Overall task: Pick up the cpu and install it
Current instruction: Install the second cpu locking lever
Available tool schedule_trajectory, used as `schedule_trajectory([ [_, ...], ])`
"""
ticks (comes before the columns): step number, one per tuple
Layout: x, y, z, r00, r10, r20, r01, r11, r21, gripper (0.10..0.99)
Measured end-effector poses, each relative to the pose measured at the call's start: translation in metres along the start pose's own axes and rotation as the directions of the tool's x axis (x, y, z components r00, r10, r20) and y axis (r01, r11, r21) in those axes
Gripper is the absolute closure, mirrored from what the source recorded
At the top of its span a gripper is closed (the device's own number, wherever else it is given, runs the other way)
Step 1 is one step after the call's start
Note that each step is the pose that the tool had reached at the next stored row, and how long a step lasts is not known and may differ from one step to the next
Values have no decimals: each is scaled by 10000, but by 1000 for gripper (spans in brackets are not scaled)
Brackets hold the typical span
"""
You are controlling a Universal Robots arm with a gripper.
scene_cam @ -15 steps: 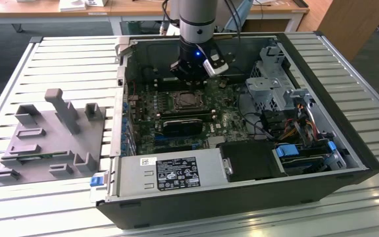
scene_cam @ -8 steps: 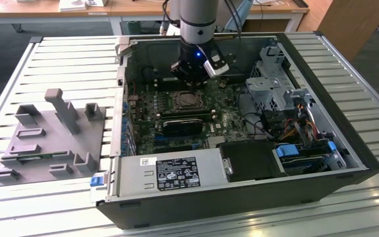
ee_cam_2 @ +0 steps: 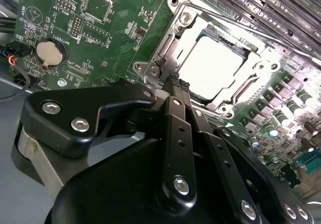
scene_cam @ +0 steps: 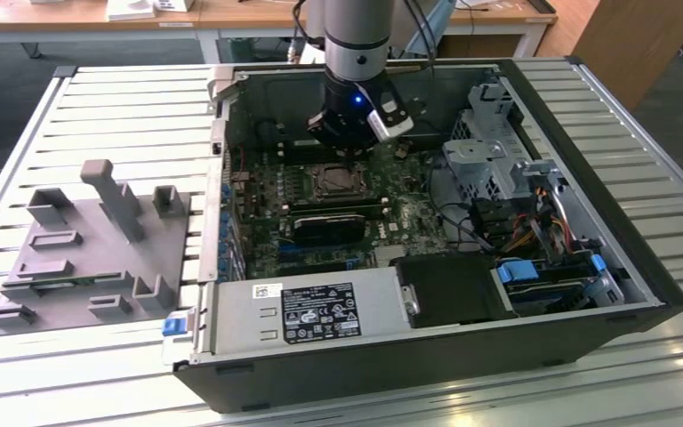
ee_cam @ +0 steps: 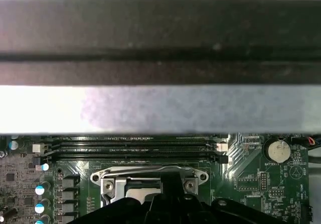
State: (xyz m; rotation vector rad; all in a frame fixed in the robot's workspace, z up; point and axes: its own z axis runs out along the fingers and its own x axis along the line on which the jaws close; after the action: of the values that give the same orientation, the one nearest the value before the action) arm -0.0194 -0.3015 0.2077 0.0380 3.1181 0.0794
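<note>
- Slatted metal table [scene_cam: 104, 98] carries an open computer case [scene_cam: 626, 267], with wooden desks behind it and a grey fixture [scene_cam: 86, 258] on the exterior view's left.
- The cpu [ee_cam_2: 216, 67] already lies flat in the socket [ee_cam_2: 173, 58] on the green motherboard [ee_cam_2: 100, 28]; its silvery top looks very bright in the second wrist view.
- The gripper [ee_cam_2: 176, 81] hangs just above the socket edge, near one corner of the cpu. Its two thin black fingers [ee_cam_2: 174, 108] are pressed together and hold nothing.
- By judgement, the placing step is done and the work now is at the seating or locking stage; this would need a careful, light contact so the chip does not shift.
- A round coin battery [ee_cam_2: 50, 52] sits near the socket.
- A white label [scene_cam: 317, 313] is on the power supply, and the board has small white print, but none of it should be read out here.
</note>
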Motion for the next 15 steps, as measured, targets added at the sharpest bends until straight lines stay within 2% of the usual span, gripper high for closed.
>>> schedule_trajectory([
  [5,-1,-1,-34,10000,0,0,0,10000,0,980],
  [13,-6,11,-266,10000,-1,0,1,10000,1,980],
  [15,-6,11,-290,10000,-2,0,2,10000,1,980],
])
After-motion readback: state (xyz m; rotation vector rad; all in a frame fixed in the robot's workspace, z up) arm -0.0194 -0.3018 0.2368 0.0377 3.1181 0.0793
